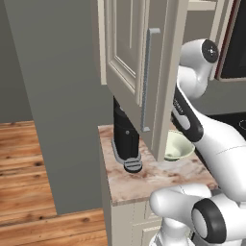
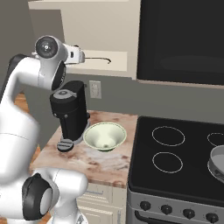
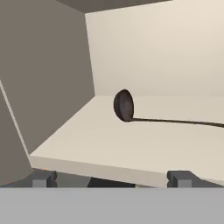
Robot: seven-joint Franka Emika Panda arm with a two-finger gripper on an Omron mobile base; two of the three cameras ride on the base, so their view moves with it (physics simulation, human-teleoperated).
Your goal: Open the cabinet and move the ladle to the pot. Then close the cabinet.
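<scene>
The cream cabinet door (image 1: pixel 126 45) stands swung open, its grey bar handle (image 1: pixel 147 79) facing the camera. Inside, a dark ladle (image 3: pixel 124 106) lies on the cabinet shelf (image 3: pixel 100 144), bowl to the left and thin handle running off to the right. My gripper (image 3: pixel 111 179) is open at the shelf's front edge, a short way from the ladle and holding nothing. From the right base view the hand (image 2: pixel 78 55) reaches into the cabinet beside the ladle (image 2: pixel 103 59). The grey pot (image 2: pixel 217 161) sits on the stove at the far right.
A black coffee machine (image 2: pixel 70 113) and a pale green bowl (image 2: pixel 105 135) stand on the marble counter (image 2: pixel 87 164) below the cabinet. The black stove (image 2: pixel 175 162) is to the right, with a black glass-fronted appliance (image 2: pixel 181 39) above it. The open door hides the hand in the left base view.
</scene>
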